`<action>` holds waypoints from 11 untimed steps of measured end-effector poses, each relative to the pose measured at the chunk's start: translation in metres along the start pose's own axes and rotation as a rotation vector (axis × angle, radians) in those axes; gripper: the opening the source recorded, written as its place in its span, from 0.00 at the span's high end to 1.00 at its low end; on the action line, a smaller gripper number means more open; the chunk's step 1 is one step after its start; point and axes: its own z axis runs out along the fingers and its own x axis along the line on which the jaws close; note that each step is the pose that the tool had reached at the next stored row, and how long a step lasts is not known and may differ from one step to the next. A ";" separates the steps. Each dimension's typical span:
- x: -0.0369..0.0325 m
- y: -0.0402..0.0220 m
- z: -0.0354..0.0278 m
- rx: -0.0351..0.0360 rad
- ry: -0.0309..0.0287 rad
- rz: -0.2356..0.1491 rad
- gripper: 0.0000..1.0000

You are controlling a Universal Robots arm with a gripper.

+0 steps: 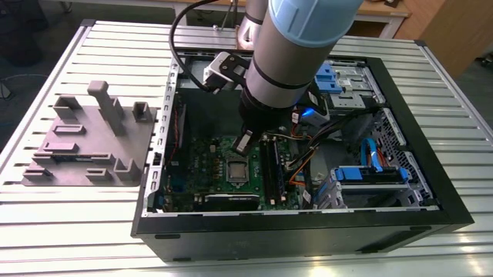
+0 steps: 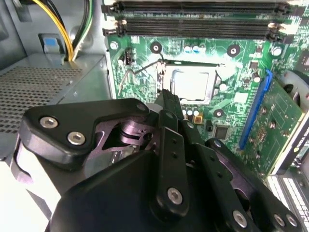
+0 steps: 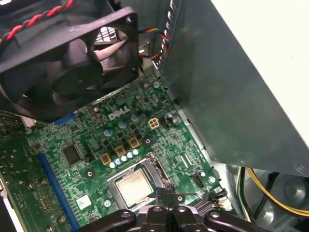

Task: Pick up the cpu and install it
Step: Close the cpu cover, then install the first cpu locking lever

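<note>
On the slotted tabletop the open computer case takes in the arm, which reaches over the green motherboard. Our hand hovers just above the socket and looks clenched on nothing. The cpu lies flat in that socket. We judge that a skewed push could tilt the chip and bend pins, or snag the wire lever just beside it.

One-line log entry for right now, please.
pincer: shut | position: at socket edge, beside cpu | cpu: lying in socket
</note>
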 end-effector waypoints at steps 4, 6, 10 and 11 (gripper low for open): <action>0.0001 -0.0001 0.0000 0.0000 0.0001 -0.001 0.90; 0.0001 0.0000 0.0000 -0.0003 0.0008 -0.005 0.90; 0.0001 0.0000 0.0000 -0.0003 0.0008 -0.005 0.90; 0.0001 0.0000 0.0000 -0.0003 0.0008 -0.005 0.90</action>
